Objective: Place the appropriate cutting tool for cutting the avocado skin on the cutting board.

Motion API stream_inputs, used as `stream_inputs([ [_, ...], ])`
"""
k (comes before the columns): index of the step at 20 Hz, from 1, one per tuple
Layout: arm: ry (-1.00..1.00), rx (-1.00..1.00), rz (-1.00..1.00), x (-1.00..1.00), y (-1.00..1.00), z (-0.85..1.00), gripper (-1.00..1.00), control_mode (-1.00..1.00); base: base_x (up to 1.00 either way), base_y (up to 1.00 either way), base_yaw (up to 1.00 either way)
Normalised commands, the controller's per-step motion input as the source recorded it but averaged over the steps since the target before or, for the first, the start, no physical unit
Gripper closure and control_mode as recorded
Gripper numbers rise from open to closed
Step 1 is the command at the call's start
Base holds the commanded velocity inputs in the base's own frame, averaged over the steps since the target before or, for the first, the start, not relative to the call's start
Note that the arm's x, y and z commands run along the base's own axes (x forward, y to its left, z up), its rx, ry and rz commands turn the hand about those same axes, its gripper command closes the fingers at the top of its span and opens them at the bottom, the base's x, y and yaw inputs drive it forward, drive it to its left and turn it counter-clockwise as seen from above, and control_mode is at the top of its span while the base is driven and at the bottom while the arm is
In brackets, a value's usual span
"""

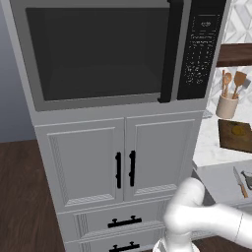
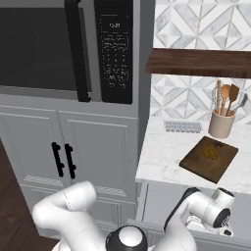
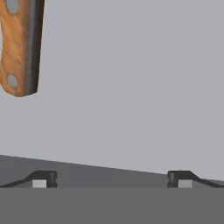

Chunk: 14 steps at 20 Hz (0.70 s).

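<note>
In the hand view the knife's wooden handle [image 3: 19,48] lies up and left of the fingers [image 3: 43,178]; its long axis runs away from them; the fingers stand wide apart, holding nothing.

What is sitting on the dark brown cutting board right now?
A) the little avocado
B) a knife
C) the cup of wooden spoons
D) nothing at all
A: the avocado is the one small yellowish lump lying on the cutting board, while the knife lies elsewhere, on a grey surface, and the utensil cup stands on the counter behind the board.
</note>
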Motion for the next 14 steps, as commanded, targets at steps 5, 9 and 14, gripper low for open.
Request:
stream_inputs([
  [5,0.05,0.00,0.00,-0.58,0.17,0.00,-1.00,-1.00,0.00,0.00,0.00],
  [9,0.01,0.00,0.00,-0.67,0.22,0.05,-1.00,-1.00,0.00,0.00,0.00],
  [14,0.01,0.00,0.00,-0.77,0.23,0.24,-1.00,-1.00,0.00,0.00,0.00],
])
